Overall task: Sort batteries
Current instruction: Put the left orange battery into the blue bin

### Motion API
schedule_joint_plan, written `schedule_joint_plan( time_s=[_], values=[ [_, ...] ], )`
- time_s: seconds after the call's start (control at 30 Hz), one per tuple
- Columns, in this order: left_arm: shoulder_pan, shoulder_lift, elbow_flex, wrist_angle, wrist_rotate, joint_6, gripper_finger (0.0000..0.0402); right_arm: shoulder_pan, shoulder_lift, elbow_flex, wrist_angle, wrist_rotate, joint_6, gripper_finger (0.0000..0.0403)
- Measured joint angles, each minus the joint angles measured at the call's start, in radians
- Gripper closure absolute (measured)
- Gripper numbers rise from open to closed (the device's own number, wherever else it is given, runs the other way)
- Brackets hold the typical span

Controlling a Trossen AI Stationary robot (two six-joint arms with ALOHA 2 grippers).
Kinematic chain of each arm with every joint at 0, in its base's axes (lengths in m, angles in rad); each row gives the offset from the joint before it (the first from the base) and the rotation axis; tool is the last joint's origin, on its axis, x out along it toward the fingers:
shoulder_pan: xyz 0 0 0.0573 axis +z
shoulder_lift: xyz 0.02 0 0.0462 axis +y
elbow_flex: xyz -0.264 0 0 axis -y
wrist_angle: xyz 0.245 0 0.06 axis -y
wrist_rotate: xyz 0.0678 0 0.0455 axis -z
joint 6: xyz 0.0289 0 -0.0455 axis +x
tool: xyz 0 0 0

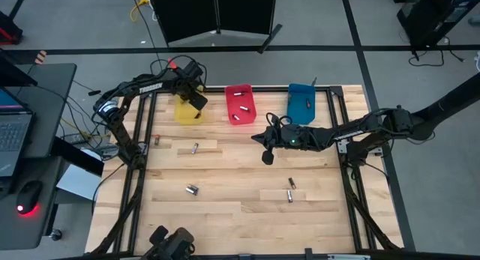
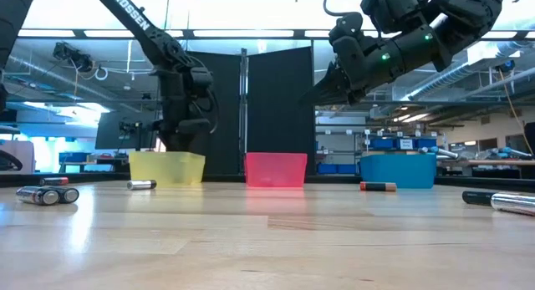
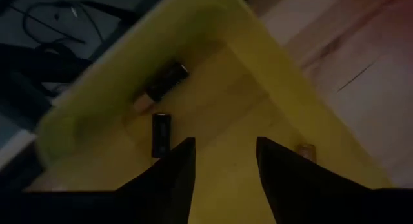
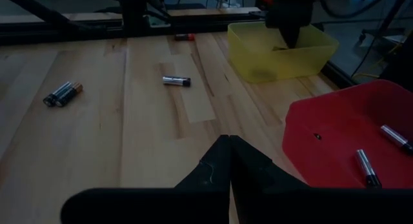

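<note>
My left gripper (image 3: pixel 226 161) hangs open over the yellow bin (image 1: pixel 186 112), fingers pointing steeply down, with nothing between them. On the bin's floor lie two dark batteries (image 3: pixel 160 133) (image 3: pixel 166 82). The red bin (image 1: pixel 240 104) holds three silvery batteries (image 4: pixel 365 167). My right gripper (image 4: pixel 230 143) is shut and empty, hovering above the table's middle (image 1: pixel 268 153), in front of the red bin. Loose batteries lie flat on the wood: a reddish one (image 1: pixel 157 140), a silvery one (image 1: pixel 195 148), a side-by-side pair and two more (image 1: pixel 291 189).
A blue bin (image 1: pixel 301 103) stands to the right of the red one at the far edge. A black frame (image 1: pixel 339 118) runs along the table's sides. The wood between the loose batteries and toward the near edge is bare.
</note>
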Motion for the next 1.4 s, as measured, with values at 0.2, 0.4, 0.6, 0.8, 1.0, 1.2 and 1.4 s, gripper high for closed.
schedule_joint_plan(
  time_s=[0.2, 0.4, 0.6, 0.8, 1.0, 1.2, 1.4],
  values=[
    [-0.033, -0.097, 0.000, 0.001, -0.066, -0.013, 0.0242, 0.000, 0.000, 0.000, -0.004, 0.000, 0.000, 0.0391],
    [-0.104, -0.193, -0.001, -0.010, -0.075, -0.038, 0.0265, 0.000, 0.000, 0.000, -0.018, 0.000, 0.000, 0.0391],
    [-0.238, -0.305, -0.100, 0.054, -0.136, -0.064, 0.0291, 0.013, 0.000, 0.000, -0.025, 0.000, 0.010, 0.0391],
    [-0.403, -0.423, -0.239, 0.084, -0.150, -0.223, 0.0334, 0.032, 0.000, 0.000, -0.025, 0.000, 0.010, 0.0391],
    [-0.518, -0.487, -0.290, -0.111, -0.133, -0.537, 0.0372, 0.051, 0.000, 0.000, -0.027, 0.000, 0.009, 0.0391],
    [-0.614, -0.480, -0.292, -0.378, -0.134, -0.748, 0.0376, 0.062, 0.000, 0.000, -0.030, 0.000, 0.003, 0.0391],
    [-0.649, -0.473, -0.355, -0.402, -0.129, -0.848, 0.0359, 0.062, 0.000, 0.000, -0.031, 0.000, -0.009, 0.0391]
  ],
)
